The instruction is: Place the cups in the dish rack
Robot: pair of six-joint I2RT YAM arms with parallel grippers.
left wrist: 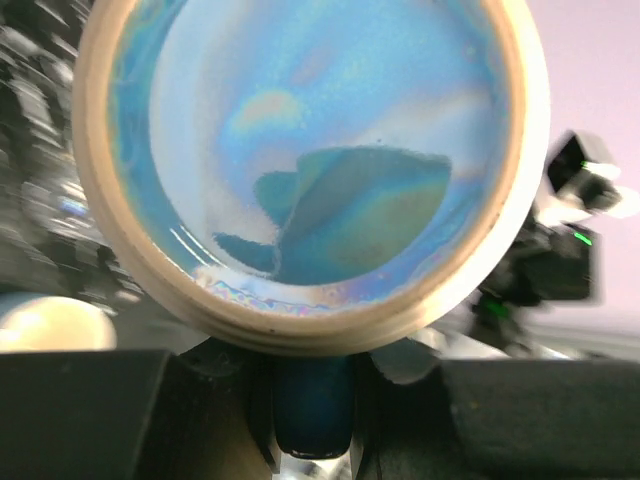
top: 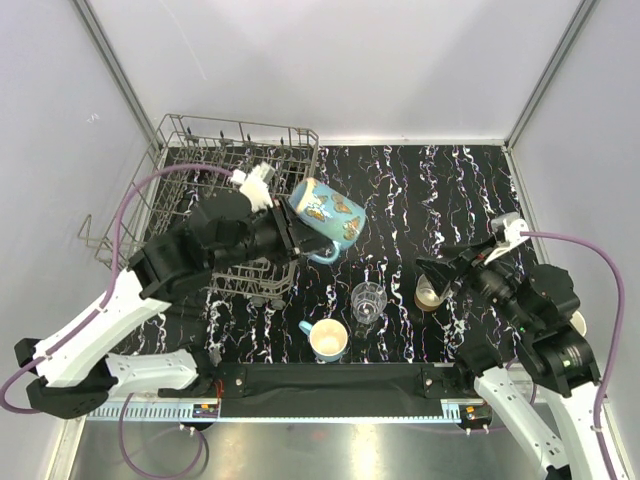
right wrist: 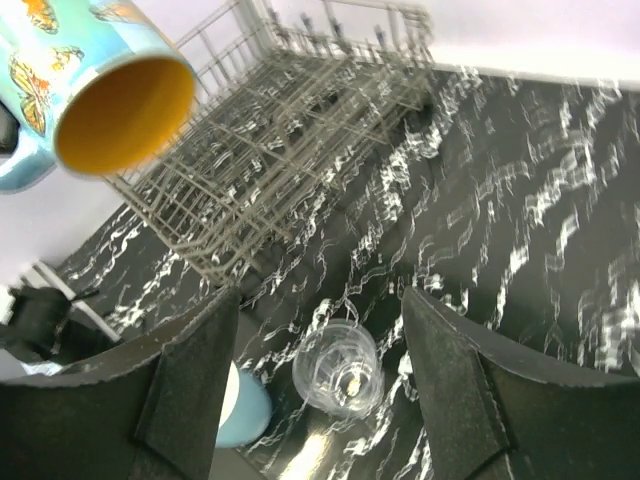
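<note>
My left gripper is shut on the handle of the teal butterfly mug and holds it tipped on its side in the air, beside the right end of the wire dish rack. In the left wrist view the mug's base fills the frame, with its handle between my jaws. My right gripper is open and empty, high above the mat near the metal cup. The clear tumbler and the light-blue mug stand on the mat. The right wrist view looks down on the tumbler between my open fingers.
The black marbled mat covers the table. A grey wall stands behind the rack. A black bar runs along the near edge. The right wrist view also shows the rack, the raised teal mug and the light-blue mug.
</note>
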